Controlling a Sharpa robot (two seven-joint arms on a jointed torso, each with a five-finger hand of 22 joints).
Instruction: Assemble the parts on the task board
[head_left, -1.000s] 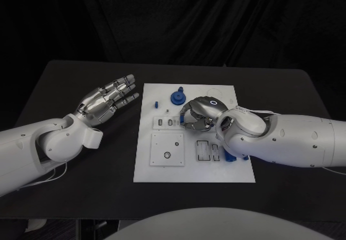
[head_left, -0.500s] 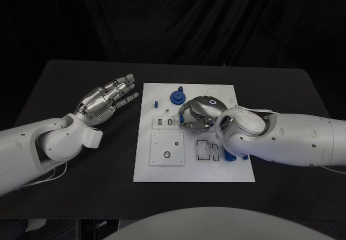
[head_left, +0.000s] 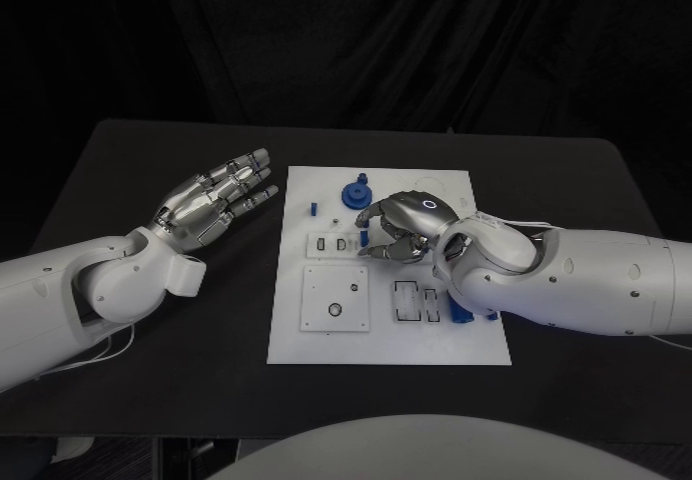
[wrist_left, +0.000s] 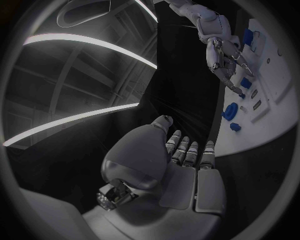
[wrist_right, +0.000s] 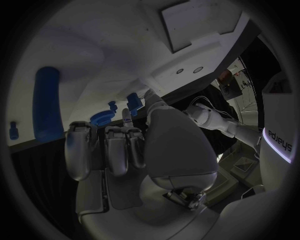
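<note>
— Reading any lettering anywhere?
— Making out just one word, "sharpa", in small dark letters.
— Standing on what?
— Running sideways along a white casing (wrist_right: 279, 142) in the right wrist view, right beside a glowing violet strip.
— Spotting any other sign?
— Noticing only a small lit ring on the back of the right hand (head_left: 404, 222) in the head view; carrying no letters or numbers.

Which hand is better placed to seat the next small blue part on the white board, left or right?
The right hand, probably. It hangs over the white task board with its fingers by a small blue part. The left hand is open off the board's left edge, over the black table.
</note>
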